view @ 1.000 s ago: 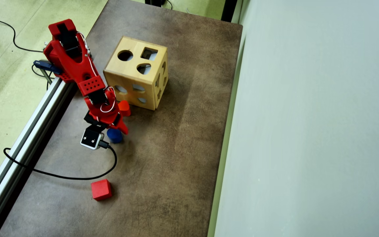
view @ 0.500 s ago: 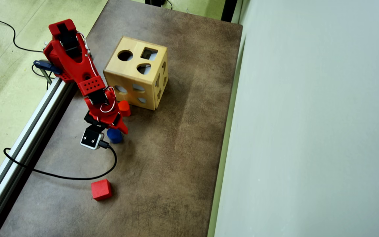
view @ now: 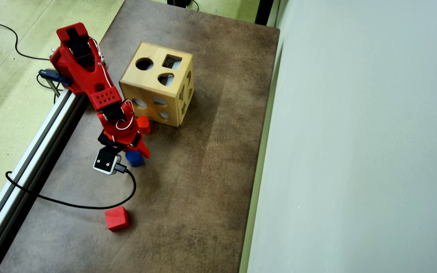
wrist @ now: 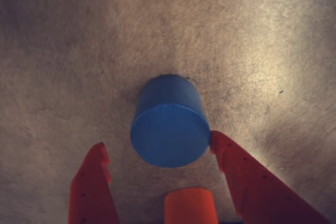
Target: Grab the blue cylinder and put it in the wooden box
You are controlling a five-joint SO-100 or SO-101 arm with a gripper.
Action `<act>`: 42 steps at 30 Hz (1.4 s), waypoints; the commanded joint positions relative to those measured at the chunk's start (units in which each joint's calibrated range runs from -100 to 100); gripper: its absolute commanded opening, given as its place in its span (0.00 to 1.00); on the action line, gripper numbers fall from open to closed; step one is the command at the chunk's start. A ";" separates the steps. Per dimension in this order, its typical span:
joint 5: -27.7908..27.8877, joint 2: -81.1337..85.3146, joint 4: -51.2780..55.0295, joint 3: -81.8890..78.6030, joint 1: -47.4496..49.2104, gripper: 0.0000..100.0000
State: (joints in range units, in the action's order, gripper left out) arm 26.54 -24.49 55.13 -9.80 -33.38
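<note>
While spread wide in the wrist view, gripper (wrist: 157,153) straddling the cylinder (wrist: 170,129), jaws parted: right finger touching its rim, left finger apart from it. Cylinder upright on the table (wrist: 262,51), at frame centre. In the overhead view, cylinder (view: 135,158) left of centre, under the gripper (view: 137,153), below the box (view: 157,83). Heart block (view: 143,124) just beside the box's lower edge. Cube (view: 117,218) well apart, lower left.

table (view: 203,170): matt, mottled brown, faintly rough | box (view: 148,81): pale smooth wood, light sheen | cylinder (wrist: 169,129): matt blue, smooth | gripper (wrist: 157,153): matt red plastic | rail (view: 29,163) along the table's left edge: brushed metal | cube (view: 117,218): matt red
</note>
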 commanded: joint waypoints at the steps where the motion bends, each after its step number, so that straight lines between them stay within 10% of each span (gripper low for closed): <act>1: 0.83 0.67 -0.40 2.02 0.17 0.30; 42: -1.76 -2.30 -0.56 2.73 -2.87 0.30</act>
State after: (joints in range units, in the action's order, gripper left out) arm 24.98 -28.05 55.13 -9.26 -36.76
